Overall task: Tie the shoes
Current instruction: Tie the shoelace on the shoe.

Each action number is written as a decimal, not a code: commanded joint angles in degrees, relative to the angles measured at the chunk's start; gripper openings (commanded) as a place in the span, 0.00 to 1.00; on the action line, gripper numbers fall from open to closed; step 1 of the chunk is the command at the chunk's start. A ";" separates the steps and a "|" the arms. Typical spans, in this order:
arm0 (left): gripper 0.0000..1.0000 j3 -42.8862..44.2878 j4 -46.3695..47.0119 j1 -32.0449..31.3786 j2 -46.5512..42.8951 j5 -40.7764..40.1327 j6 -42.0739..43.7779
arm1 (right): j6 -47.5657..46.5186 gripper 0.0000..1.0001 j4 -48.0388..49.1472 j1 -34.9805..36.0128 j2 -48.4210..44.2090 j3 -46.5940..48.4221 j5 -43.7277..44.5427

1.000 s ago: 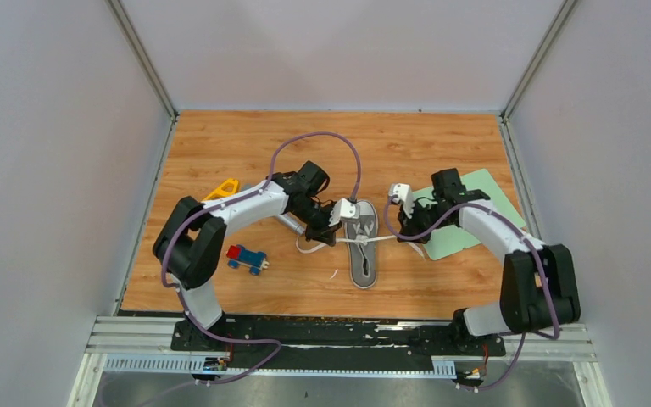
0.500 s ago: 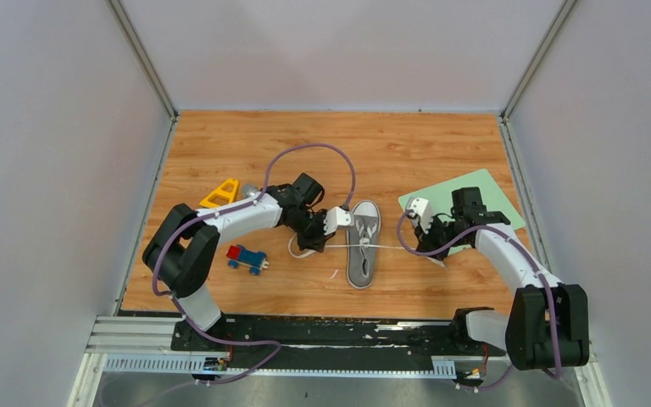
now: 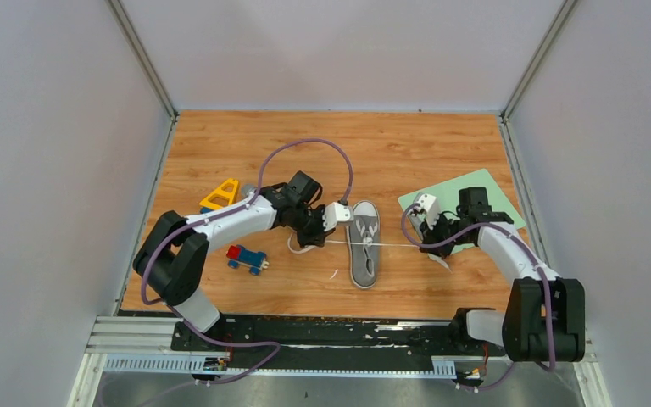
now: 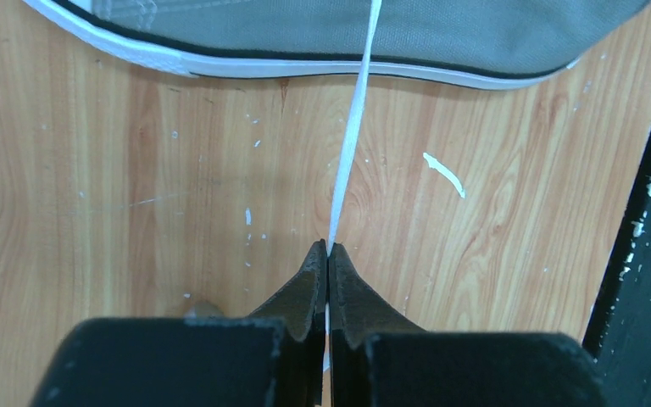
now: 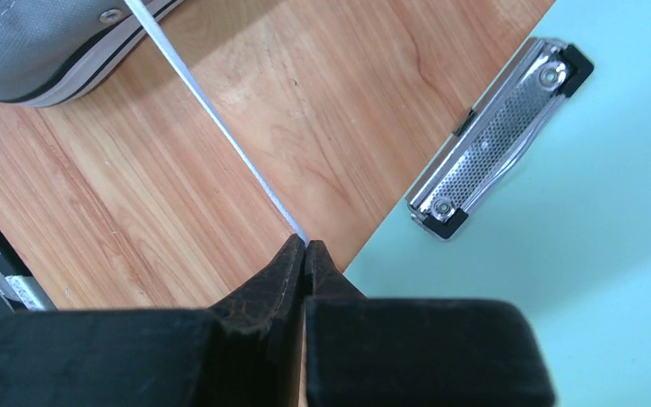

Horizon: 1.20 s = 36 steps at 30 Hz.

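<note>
My left gripper (image 4: 328, 251) is clamped tight on the white lace (image 4: 352, 136). The strand is pinched at my fingertips and runs straight from them to the side of the grey sneaker (image 4: 390, 34), just ahead on the wooden table (image 4: 136, 195).

My right gripper (image 5: 307, 246) is likewise pressed together on the other end of that lace, which stretches up and left to the shoe's white-edged sole. Just beside these fingers lies a mint-green clipboard (image 5: 576, 237), its metal clip (image 5: 496, 140) facing me.

From above, the lace makes one taut line across the sneaker, with a gripper out on each side. The shoe lies flat between my arms, its length running away from the near edge. Left of my left gripper sit a toy car (image 3: 246, 257) and a yellow triangle (image 3: 220, 195), well apart from the shoe.
</note>
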 commanded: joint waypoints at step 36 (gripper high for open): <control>0.67 13.98 -18.47 4.65 -12.58 -2.11 -5.99 | 14.03 0.56 -11.56 8.77 -12.56 30.53 -4.96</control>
